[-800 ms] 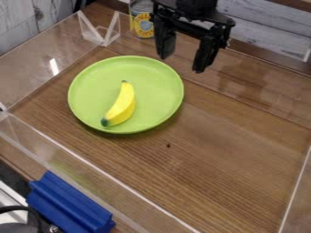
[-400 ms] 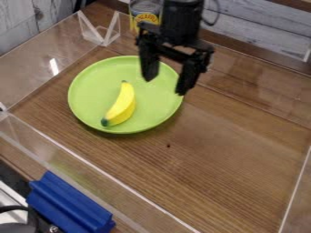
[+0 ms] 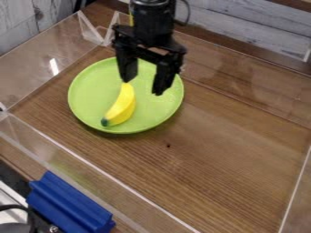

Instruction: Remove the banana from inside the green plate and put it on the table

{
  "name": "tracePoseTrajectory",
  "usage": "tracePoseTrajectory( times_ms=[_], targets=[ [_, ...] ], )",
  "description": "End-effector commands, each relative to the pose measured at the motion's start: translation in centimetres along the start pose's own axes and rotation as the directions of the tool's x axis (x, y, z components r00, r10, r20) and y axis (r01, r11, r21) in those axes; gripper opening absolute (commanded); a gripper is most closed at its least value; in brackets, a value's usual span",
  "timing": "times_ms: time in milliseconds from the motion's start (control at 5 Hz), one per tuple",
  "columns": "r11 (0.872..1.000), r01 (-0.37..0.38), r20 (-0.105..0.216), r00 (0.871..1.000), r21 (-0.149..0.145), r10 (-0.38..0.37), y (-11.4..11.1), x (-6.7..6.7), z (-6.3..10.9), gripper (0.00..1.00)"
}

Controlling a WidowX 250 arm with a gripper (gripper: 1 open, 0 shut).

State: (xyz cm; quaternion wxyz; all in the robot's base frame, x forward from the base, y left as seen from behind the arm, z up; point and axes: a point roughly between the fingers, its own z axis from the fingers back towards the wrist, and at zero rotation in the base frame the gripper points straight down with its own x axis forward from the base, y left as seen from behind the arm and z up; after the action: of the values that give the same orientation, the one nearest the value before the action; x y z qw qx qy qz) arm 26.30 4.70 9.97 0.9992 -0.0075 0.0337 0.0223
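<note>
Banana (image 3: 120,106) — yellow, smooth, slightly curved, greenish tip toward you — lies inside green plate (image 3: 141,118), left of plate's middle. Plate round, lime-green, shallow raised rim, flat on table (image 3: 219,155), brown wood grain. Your gripper (image 3: 145,75), black, angular, hangs over plate's far part, its fingers spread wide apart, nothing clamped between them. Blue ridged block (image 3: 69,206) sits nearer you than plate. Clear acrylic wall (image 3: 49,146) runs left of plate, glossy edge catching light.
</note>
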Motion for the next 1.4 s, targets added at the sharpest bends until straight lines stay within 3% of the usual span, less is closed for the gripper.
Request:
tracePoseTrajectory(
  times_ms=[0, 1200],
  targets=[
    [1.000, -0.002, 0.077, 0.997, 0.009, 0.001, 1.2, 0.2, 1.0, 1.00],
    [1.000, -0.015, 0.079, 0.997, 0.007, 0.015, 3.1, 0.3, -3.9, 1.00]
  ],
)
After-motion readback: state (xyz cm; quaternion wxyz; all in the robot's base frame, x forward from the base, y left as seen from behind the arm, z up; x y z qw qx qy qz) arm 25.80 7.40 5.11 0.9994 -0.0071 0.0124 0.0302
